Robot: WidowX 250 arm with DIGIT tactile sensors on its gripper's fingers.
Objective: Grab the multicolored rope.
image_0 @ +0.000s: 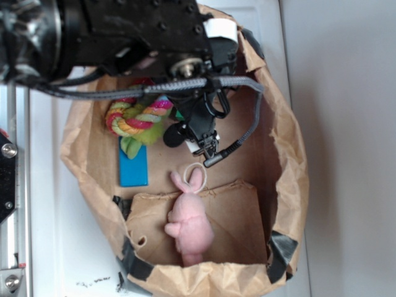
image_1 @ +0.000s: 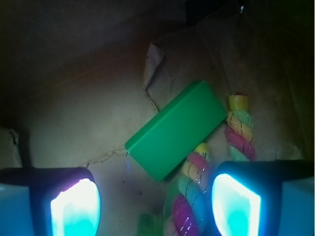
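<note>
The multicolored rope (image_0: 139,117), twisted in pink, yellow and green with a frayed green tuft, lies at the back left of the brown paper bag (image_0: 291,161). My gripper (image_0: 199,133) reaches down into the bag just right of it. In the wrist view the gripper (image_1: 155,204) is open above the bag floor. The rope (image_1: 189,196) runs up between the glowing pads, close to the right pad (image_1: 235,206) and well apart from the left pad (image_1: 74,209). Nothing is gripped.
A green block (image_1: 177,129) lies tilted against the rope, just ahead of the fingers. A blue block (image_0: 133,166) lies below the rope. A pink plush bunny (image_0: 190,223) rests on a cardboard flap at the bag's front. The bag's walls rise all around.
</note>
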